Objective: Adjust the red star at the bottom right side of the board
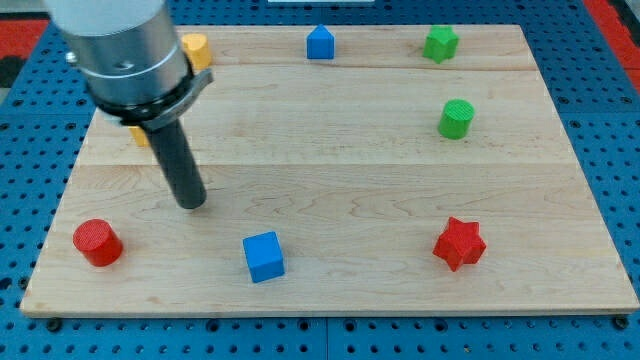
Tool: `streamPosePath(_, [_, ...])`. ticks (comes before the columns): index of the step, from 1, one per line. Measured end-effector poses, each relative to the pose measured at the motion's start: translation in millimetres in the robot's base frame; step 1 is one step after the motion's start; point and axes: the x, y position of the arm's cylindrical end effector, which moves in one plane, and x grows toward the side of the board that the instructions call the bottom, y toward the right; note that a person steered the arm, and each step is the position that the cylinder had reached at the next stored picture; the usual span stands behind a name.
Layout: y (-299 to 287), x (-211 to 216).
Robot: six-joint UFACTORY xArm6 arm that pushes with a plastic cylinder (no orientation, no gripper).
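The red star lies on the wooden board near the view's bottom right. My tip touches the board at the view's left, far from the star. The blue cube lies below and to the right of my tip. The red cylinder lies below and to the left of it.
A green cylinder stands at the right. A green star and a blue triangle-shaped block lie along the top edge. Two yellow-orange blocks, one at the top left and another, are partly hidden behind the arm.
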Motion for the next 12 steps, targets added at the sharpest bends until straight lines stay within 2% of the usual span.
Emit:
streamPosePath(1, [69.9, -17.4])
streamPosePath(3, [188.9, 10.2])
streamPosePath(4, [196.7, 34.1])
streamPosePath(6, [297.1, 55.0])
streamPosePath(7, [226.7, 50.4])
streamPosePath(8, [215.4, 8.2])
streamPosePath(9, [142.3, 3.0])
streamPosePath(10, [127.2, 3.0])
streamPosePath(12, [202.5, 3.0])
